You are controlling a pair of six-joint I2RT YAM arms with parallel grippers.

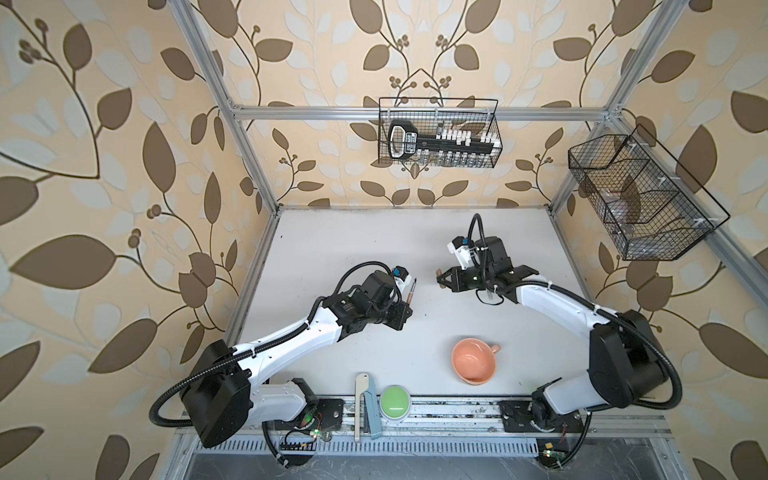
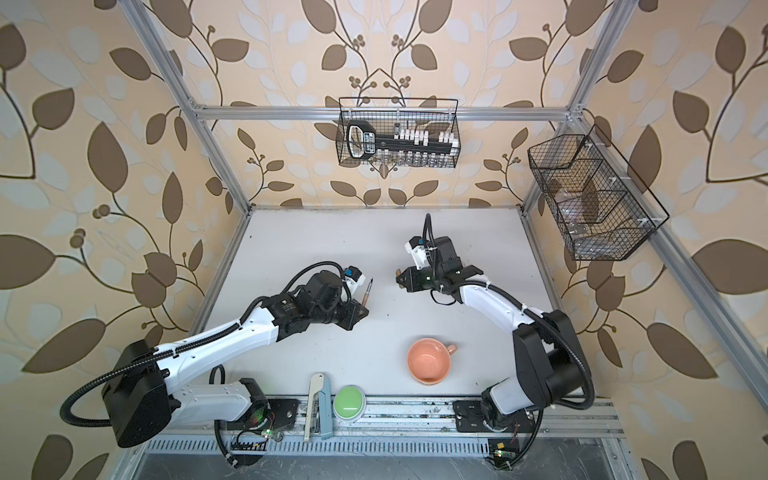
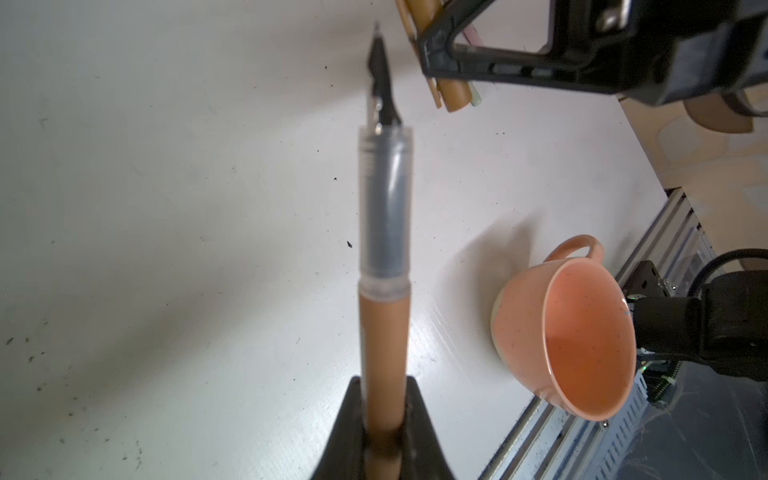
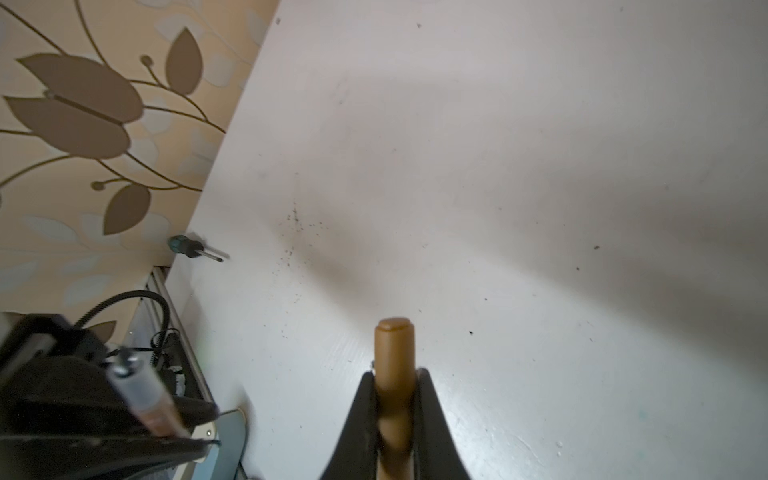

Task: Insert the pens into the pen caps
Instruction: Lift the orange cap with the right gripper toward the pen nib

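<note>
The left gripper point(image 3: 383, 399) is closed tight on the lower barrel of the tan-brown pen point(image 3: 384, 328). The pen's clear grip section and dark pointed tip stick out beyond the fingers, and in both top views the tip points toward the far side of the white table point(image 1: 374, 249). The right gripper point(image 4: 395, 384) is clamped just as tightly on the tan-brown pen cap point(image 4: 394, 349), whose rounded end stands out past the black fingers point(image 4: 432, 415). In a top view the pen point(image 1: 122, 293) is left of centre and the cap point(image 1: 438, 272) right of centre. Both are lifted off the table and face each other across a clear gap, not touching. A peach mug point(image 1: 473, 361) stands upright on the near right part of the table, with a green button point(image 1: 395, 404) just beyond the near edge. The right wrist view shows a teal-handled screwdriver point(image 4: 193, 248) lying at the table's left edge, by the wall. No other pens or caps can be made out with any certainty.
</note>
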